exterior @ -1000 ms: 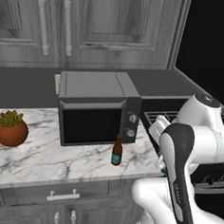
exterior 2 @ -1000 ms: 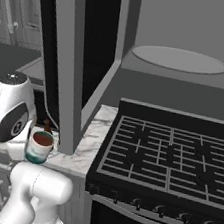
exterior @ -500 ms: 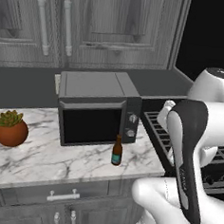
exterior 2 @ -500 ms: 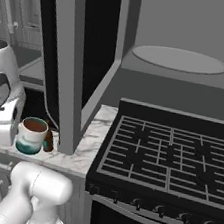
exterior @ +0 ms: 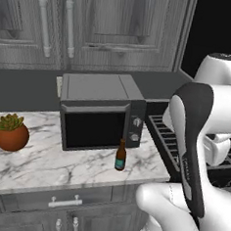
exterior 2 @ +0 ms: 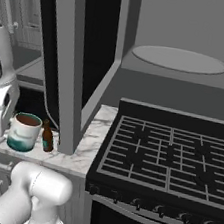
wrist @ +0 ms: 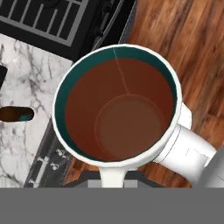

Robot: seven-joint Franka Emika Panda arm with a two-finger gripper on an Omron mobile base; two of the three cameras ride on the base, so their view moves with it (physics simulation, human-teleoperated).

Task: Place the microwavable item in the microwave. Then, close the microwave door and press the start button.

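Note:
The white-grey mug [wrist: 118,105] with a dark green inner rim fills the hand view from above, its handle at the bottom edge. My gripper [wrist: 111,178] is shut on that handle, its fingertips mostly hidden under the mug. In the right base view the mug [exterior 2: 24,132] hangs over the counter's front edge beside my white hand. The microwave [exterior 2: 179,59] stands open above the stove with its round turntable bare. Its door [exterior 2: 68,77] is swung out and seen edge-on between mug and cavity. The start button is out of view.
A brown bottle [exterior 2: 47,136] stands on the marble counter [exterior: 59,167] right beside the mug. A small dark box oven [exterior: 100,116] and a potted plant [exterior: 10,134] sit further left. The black stove [exterior 2: 168,157] lies under the microwave.
The arm has risen and swung, carrying the mug a little up and to the left in the right base view. The gripper has stayed shut on it.

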